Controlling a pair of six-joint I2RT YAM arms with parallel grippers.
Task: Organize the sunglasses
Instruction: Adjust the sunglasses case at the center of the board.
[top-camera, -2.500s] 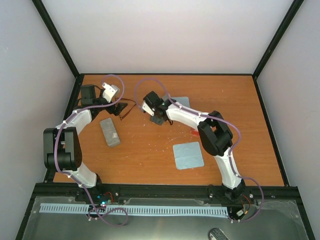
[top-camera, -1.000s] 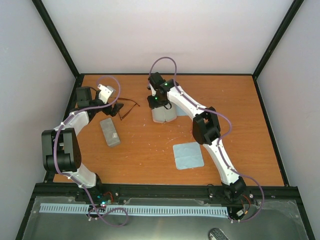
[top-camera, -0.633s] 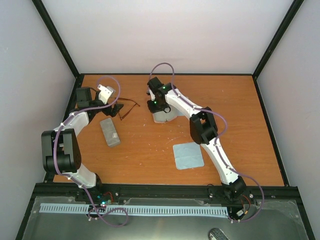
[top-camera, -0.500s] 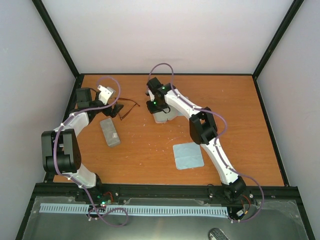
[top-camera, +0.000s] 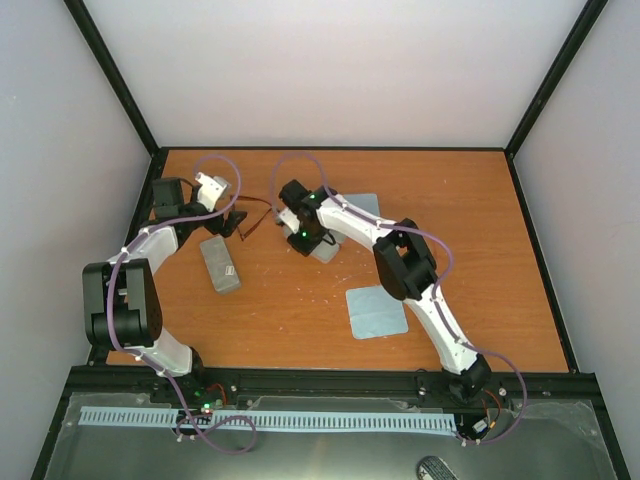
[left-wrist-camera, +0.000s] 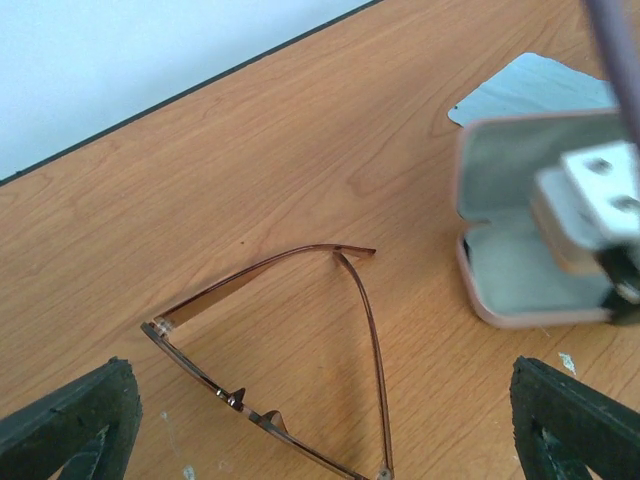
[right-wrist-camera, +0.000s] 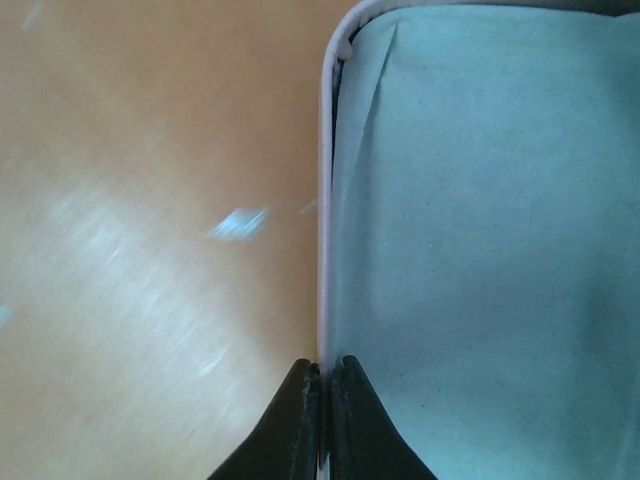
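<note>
The dark brown wire-like sunglasses (left-wrist-camera: 270, 400) lie folded open on the table between my left gripper's (left-wrist-camera: 320, 445) wide-open fingers (left-wrist-camera: 70, 420); they also show in the top view (top-camera: 258, 211), just right of the left gripper (top-camera: 234, 222). My right gripper (right-wrist-camera: 322, 395) is shut on the rim of the open pink case (right-wrist-camera: 322, 250), whose pale lining (right-wrist-camera: 480, 250) fills that view. In the top view the right gripper (top-camera: 301, 237) sits over the pink case (top-camera: 324, 250). The case also shows in the left wrist view (left-wrist-camera: 520, 250). The red-orange sunglasses are hidden.
A grey oblong case (top-camera: 219, 264) lies near the left arm. One light blue cloth (top-camera: 376, 311) lies at the middle front, another (top-camera: 366, 205) behind the right arm, also showing in the left wrist view (left-wrist-camera: 525, 88). Black frame rails edge the table (top-camera: 480, 250).
My right gripper has swung left and nearer, bringing the pink case with it by its rim. The left gripper and the brown sunglasses have hardly moved.
</note>
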